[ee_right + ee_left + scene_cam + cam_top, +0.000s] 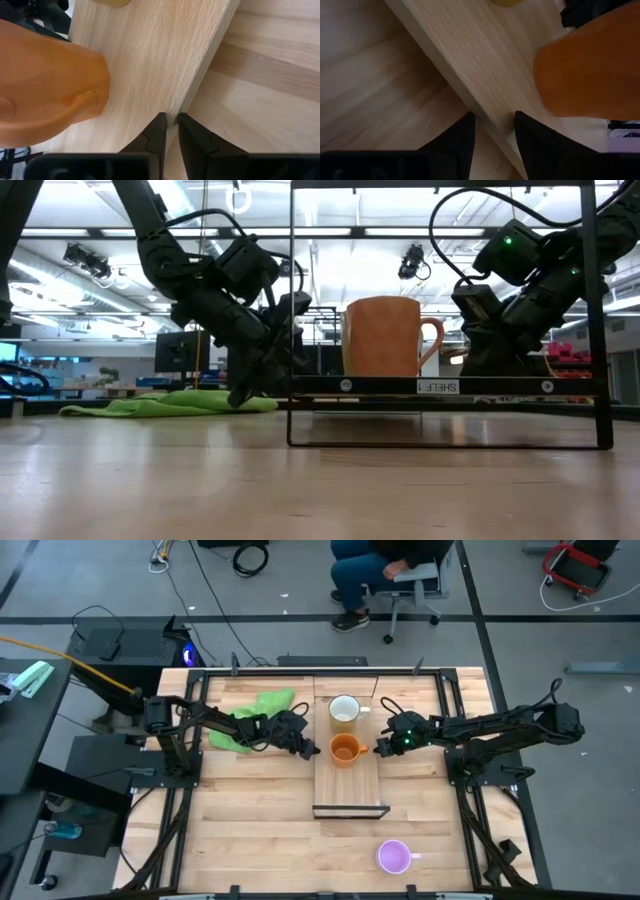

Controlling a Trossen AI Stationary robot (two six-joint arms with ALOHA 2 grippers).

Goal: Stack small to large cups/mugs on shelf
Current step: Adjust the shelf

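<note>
An orange mug (pixel 345 749) stands upright mid-way along the light-wood shelf (pixel 350 790), its handle (pixel 87 100) toward the table's right. A white mug (pixel 344 710) stands behind it on the shelf's far part. A light purple mug (pixel 393 857) stands on the table near the front edge. My left gripper (pixel 495 117) is open at the shelf's left edge, just left of the orange mug and clear of it. My right gripper (pixel 171 117) hovers at the shelf's right edge beside the mug's handle, its fingers a narrow gap apart with the shelf board's edge between them.
A green cloth (pixel 255 710) lies on the table at the far left, behind my left arm. The shelf's thin black frame (pixel 595 310) rises at its near end. A person sits on a chair (pixel 410 585) beyond the table's far edge.
</note>
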